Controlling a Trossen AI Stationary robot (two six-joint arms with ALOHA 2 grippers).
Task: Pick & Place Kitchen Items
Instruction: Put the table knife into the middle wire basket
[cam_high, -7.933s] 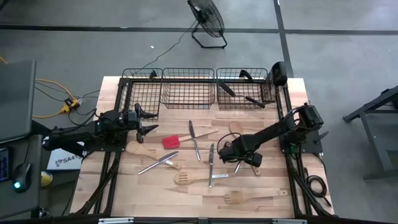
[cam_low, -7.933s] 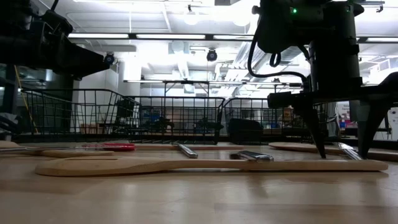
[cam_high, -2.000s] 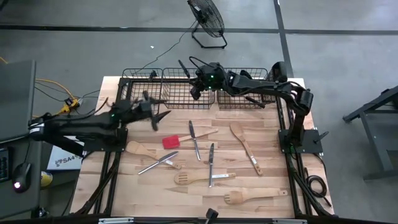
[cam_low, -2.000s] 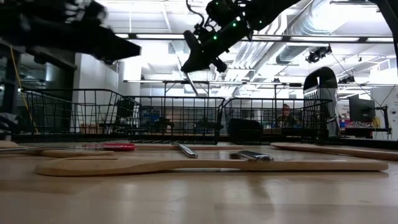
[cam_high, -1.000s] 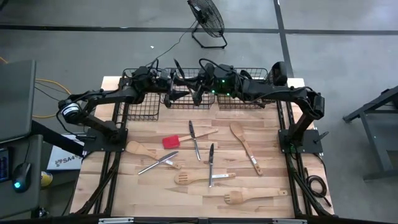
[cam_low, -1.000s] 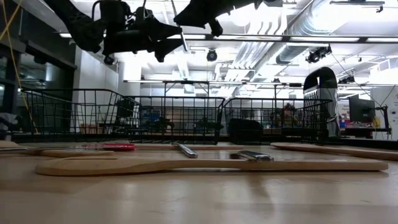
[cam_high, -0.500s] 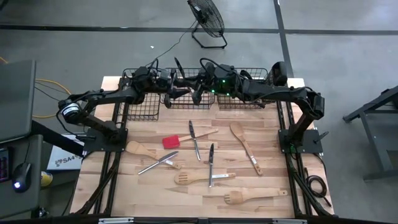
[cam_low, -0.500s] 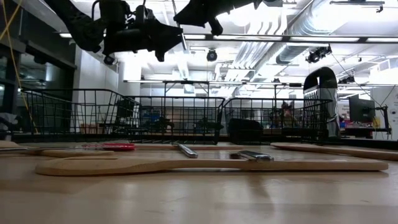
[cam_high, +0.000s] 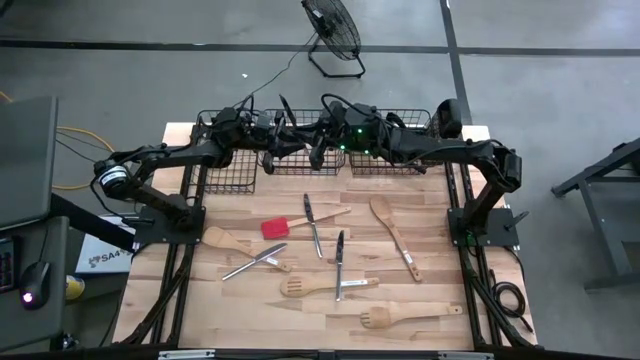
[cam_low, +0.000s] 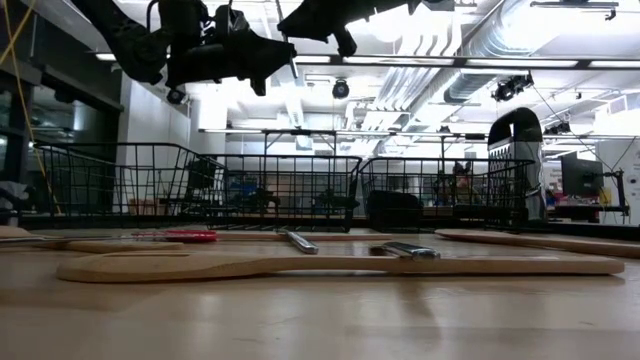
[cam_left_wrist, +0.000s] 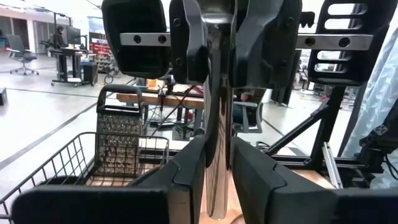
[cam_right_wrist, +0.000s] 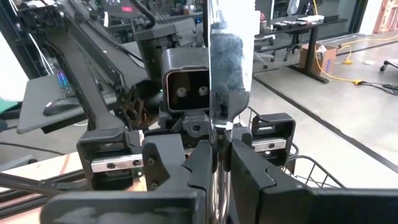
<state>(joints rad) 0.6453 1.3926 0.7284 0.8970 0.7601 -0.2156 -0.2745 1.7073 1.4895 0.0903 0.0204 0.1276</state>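
Utensil (cam_high: 297, 127) hangs over the middle basket (cam_high: 302, 160) at twelve o'clock from above, left gripper (cam_high: 281, 143) and right gripper (cam_high: 318, 150) meeting there. Low down, both arms hover high. Both wrist cameras show fingers (cam_left_wrist: 186, 168) around a silver blade (cam_right_wrist: 217, 81), only the right gripper's clamped on it.

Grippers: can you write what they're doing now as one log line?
right gripper: holds silver utensil | left gripper: at same utensil | where: above middle basket
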